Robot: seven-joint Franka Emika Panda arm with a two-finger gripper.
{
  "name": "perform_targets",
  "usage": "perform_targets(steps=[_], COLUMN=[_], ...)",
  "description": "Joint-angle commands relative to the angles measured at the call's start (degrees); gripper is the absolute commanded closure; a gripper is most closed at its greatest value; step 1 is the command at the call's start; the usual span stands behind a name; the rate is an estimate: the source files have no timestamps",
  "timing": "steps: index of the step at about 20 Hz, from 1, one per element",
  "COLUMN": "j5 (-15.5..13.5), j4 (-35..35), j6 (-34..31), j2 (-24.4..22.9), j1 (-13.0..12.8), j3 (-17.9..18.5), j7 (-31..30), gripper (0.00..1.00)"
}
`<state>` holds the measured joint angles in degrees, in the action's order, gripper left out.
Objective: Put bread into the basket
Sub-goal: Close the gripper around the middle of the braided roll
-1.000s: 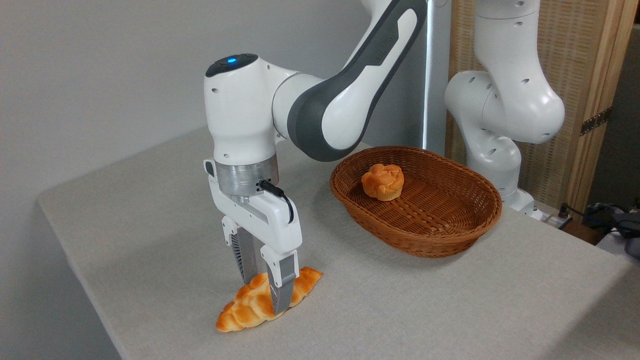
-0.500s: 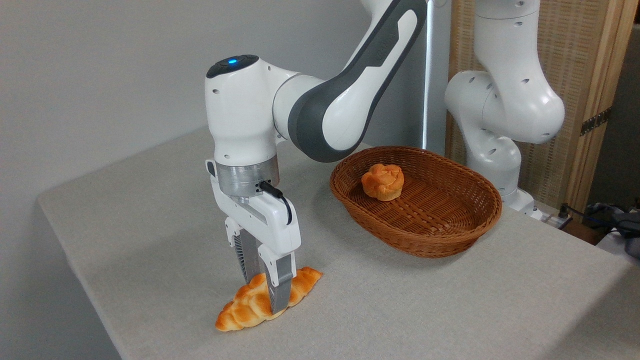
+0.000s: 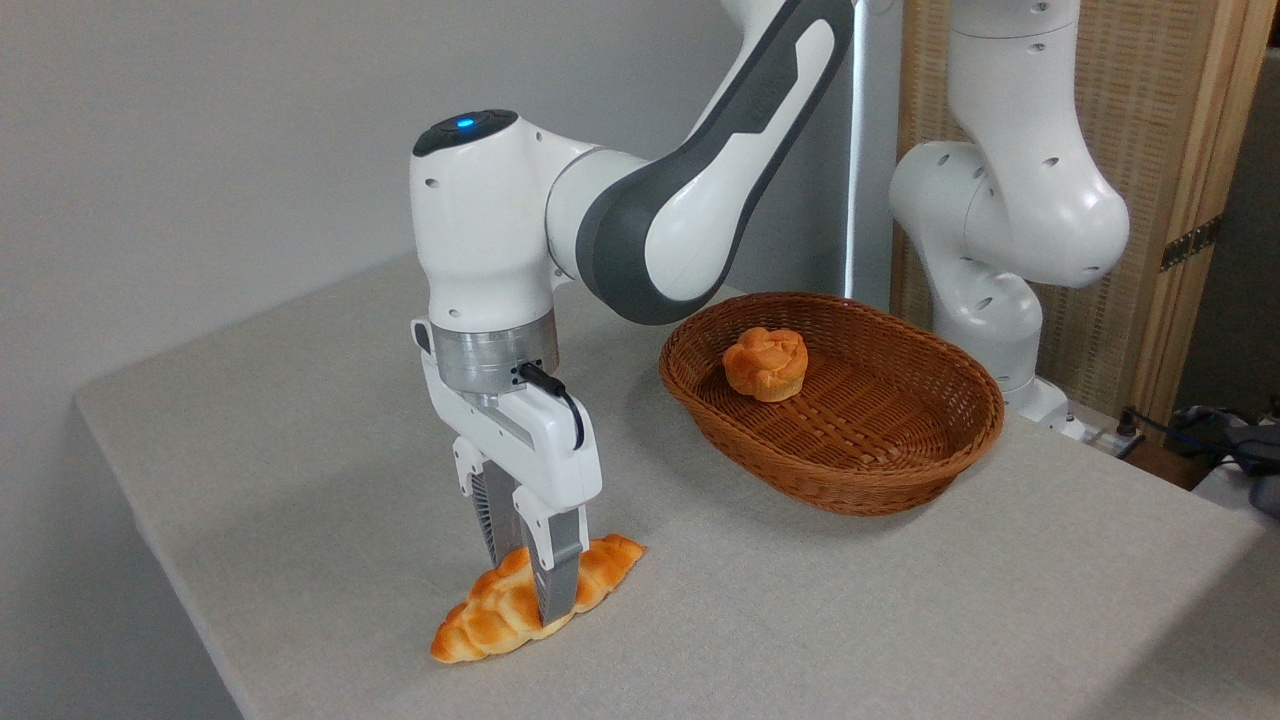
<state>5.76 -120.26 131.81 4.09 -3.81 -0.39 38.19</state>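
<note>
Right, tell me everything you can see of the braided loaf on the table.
The braided loaf is long, golden-orange with browned bumps and pointed ends, and looks glossy. It lies flat on the grey table cloth near the front edge, angled from lower left to upper right, well outside the basket. The end effector stands upright over its middle, its fingers straddling the loaf and closed against its sides. Nothing else touches it.

Even, soft indoor light — bright, no harsh glare. The arm (image 3: 640, 215) casts a faint diffuse shadow on the table (image 3: 900, 610). Focus is sharp throughout — the far right corner sits darker.
</note>
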Motion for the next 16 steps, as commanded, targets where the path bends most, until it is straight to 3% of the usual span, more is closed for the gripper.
perform_targets(steps=[1,11,16], j5=[-0.22,-0.31,-0.49], j4=[-0.77,-0.50,-0.15], j6=[1.17,0.20,-7.25], j2=[-0.32,-2.34,-8.03], j1=[0.11,0.11,0.11], j3=[-0.14,-0.05,-0.05], j7=[1.09,1.01,1.18], gripper=[0.57,0.57,0.57])
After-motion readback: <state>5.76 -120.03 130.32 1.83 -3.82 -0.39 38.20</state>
